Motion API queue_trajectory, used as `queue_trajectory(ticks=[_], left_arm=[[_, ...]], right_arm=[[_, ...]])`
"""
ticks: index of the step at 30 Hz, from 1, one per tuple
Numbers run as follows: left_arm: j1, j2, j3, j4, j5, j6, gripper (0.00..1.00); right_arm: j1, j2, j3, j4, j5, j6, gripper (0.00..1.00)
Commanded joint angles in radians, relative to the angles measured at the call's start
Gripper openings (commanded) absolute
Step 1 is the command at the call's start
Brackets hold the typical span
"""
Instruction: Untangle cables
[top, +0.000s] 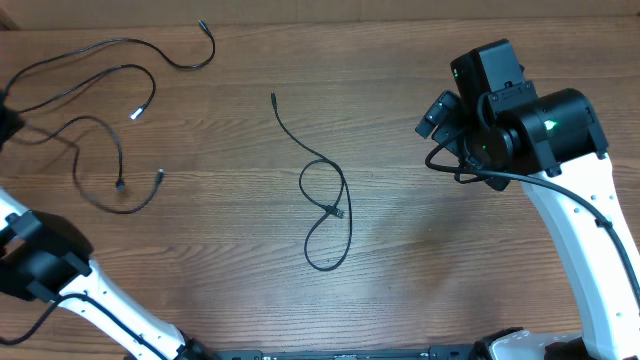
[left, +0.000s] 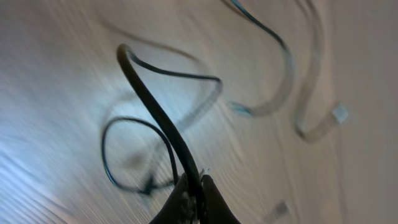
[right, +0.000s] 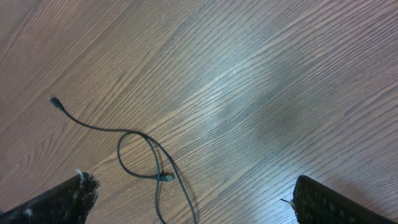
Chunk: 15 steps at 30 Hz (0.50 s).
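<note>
Several thin black cables (top: 100, 130) lie in loose loops at the far left of the wooden table, one with a silvery white tip (top: 138, 113). My left gripper (top: 6, 118) is at the left edge, shut on one black cable (left: 155, 106) that rises from its jaws (left: 194, 190). The white tip (left: 340, 112) also shows there. A separate black cable (top: 337, 211) lies alone mid-table, crossed into a loop. My right gripper (top: 437, 117) hovers to its right, open and empty. In the right wrist view the looped cable (right: 165, 177) lies ahead of the spread fingers (right: 199, 202).
The right arm's thicker black cord (top: 490, 178) hangs by its wrist. The left arm's white link (top: 100, 290) runs along the front left. The table's far edge (top: 330, 15) is at the top.
</note>
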<state>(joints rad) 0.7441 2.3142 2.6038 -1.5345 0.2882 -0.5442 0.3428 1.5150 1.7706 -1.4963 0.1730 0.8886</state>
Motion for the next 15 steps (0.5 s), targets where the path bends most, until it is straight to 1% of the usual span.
queue_trajectory(ticks=[1,4,5,6,7,8,9,10,11,12,13,15], left_arm=[[0.064,0.092,0.001,0.033,-0.174,-0.020,0.04],[0.106,0.166,0.001,0.069,-0.175,0.024,0.04],[0.119,0.201,0.001,0.093,-0.162,0.073,0.04],[0.124,0.220,0.001,0.105,-0.157,0.098,0.04],[0.126,0.236,0.001,0.114,-0.157,0.106,0.10],[0.127,0.250,0.001,0.122,-0.139,0.124,0.28],[0.127,0.254,0.001,0.132,-0.118,0.135,0.36],[0.127,0.253,0.002,0.143,-0.099,0.142,0.49],[0.126,0.253,0.007,0.147,-0.077,0.142,0.77],[0.126,0.253,0.018,0.145,-0.049,0.142,0.89],[0.126,0.251,0.032,0.136,-0.018,0.141,1.00],[0.126,0.249,0.061,0.097,-0.008,0.140,1.00]], right_arm=[[0.004,0.000,-0.004,0.002,0.017,-0.007,1.00],[0.004,0.000,-0.004,0.002,0.017,-0.007,1.00],[0.004,0.000,-0.004,0.002,0.017,-0.007,1.00],[0.004,0.000,-0.004,0.002,0.017,-0.007,1.00],[0.004,0.000,-0.004,0.002,0.017,-0.007,1.00],[0.004,0.000,-0.004,0.002,0.017,-0.007,1.00],[0.004,0.000,-0.004,0.002,0.018,-0.007,1.00],[0.004,0.000,-0.004,0.002,0.017,-0.007,1.00],[0.004,0.000,-0.004,0.002,0.017,-0.007,1.00],[0.004,0.000,-0.004,0.002,0.017,-0.007,1.00],[0.004,0.000,-0.004,0.002,0.017,-0.007,1.00],[0.004,0.000,-0.004,0.002,0.017,-0.007,1.00]])
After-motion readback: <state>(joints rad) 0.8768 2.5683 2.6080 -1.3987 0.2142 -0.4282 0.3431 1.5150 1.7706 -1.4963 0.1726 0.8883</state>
